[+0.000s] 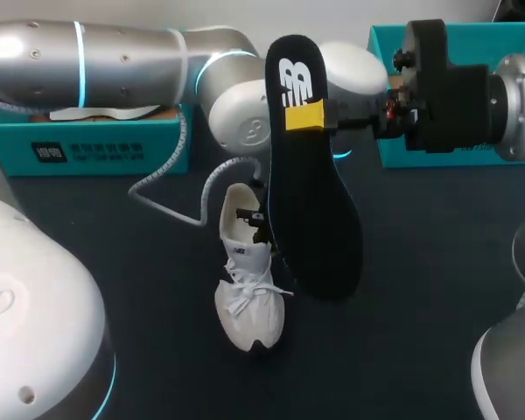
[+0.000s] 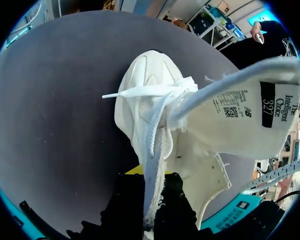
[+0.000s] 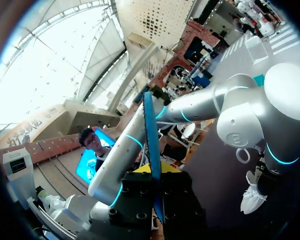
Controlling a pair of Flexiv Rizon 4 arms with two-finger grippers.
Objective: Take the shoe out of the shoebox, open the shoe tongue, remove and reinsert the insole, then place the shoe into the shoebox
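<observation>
A white shoe (image 1: 248,297) lies on the dark table, toe toward me. My left gripper (image 1: 259,219) stands at its heel end, shut on the rim of the shoe's opening. The left wrist view shows that rim pinched in the left gripper (image 2: 150,186), the shoe (image 2: 147,100) stretching ahead and the tongue (image 2: 240,122) folded up, its label showing. My right gripper (image 1: 304,116) is shut on the heel end of the black insole (image 1: 319,210), which hangs in the air above and right of the shoe. In the right wrist view the insole (image 3: 152,140) runs edge-on between the right gripper's (image 3: 155,172) fingers.
A teal shoebox (image 1: 87,144) with the other shoe inside stands at the back left, partly under my left arm. Another teal box (image 1: 394,96) stands at the back right behind my right gripper. A white cable (image 1: 171,185) loops from the left arm over the table (image 1: 420,280).
</observation>
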